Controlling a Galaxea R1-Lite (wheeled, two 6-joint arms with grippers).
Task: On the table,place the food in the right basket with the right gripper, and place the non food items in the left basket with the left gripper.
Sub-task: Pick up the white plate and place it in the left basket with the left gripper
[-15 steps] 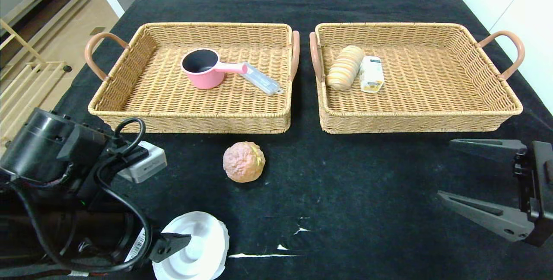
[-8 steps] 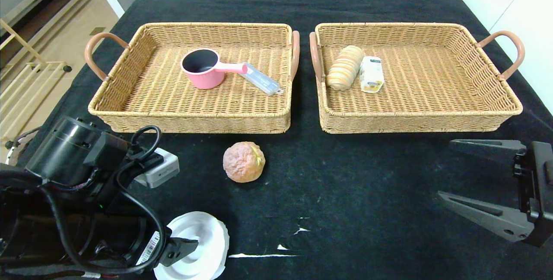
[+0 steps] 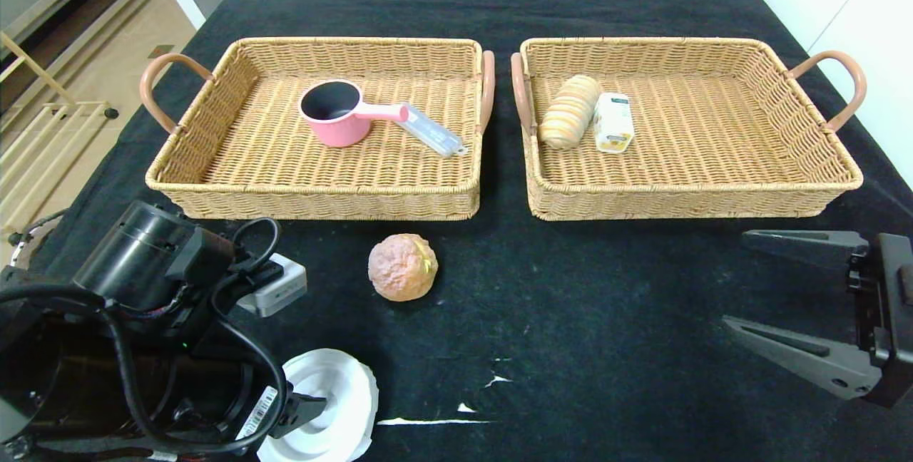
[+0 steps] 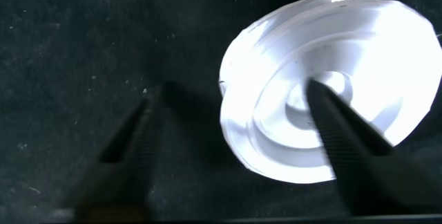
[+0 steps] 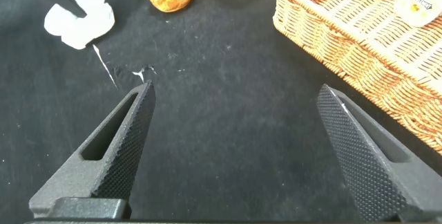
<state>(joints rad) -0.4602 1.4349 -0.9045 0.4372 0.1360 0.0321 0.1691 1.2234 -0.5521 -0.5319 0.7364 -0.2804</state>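
Observation:
A white round lid [image 3: 334,405] lies on the black cloth at the front left. My left gripper [image 4: 231,96] is open and low over it. One finger [image 4: 345,141] is over the lid's [image 4: 331,86] middle, and the other is outside its rim over the cloth. In the head view the left gripper [image 3: 284,412] is mostly hidden under its arm. A pinkish-brown bun [image 3: 403,267] sits on the cloth in front of the baskets. My right gripper [image 3: 735,276] is open and empty at the front right, also seen in the right wrist view [image 5: 235,92].
The left basket [image 3: 314,202] holds a pink saucepan [image 3: 335,111] and a clear flat case [image 3: 431,130]. The right basket [image 3: 685,202] holds a striped bread roll [image 3: 569,111] and a small white carton [image 3: 613,122]. White scuffs [image 3: 456,416] mark the cloth.
My left arm has shifted to the right and a little nearer the lid. The lid, the bun and the right gripper have not moved.

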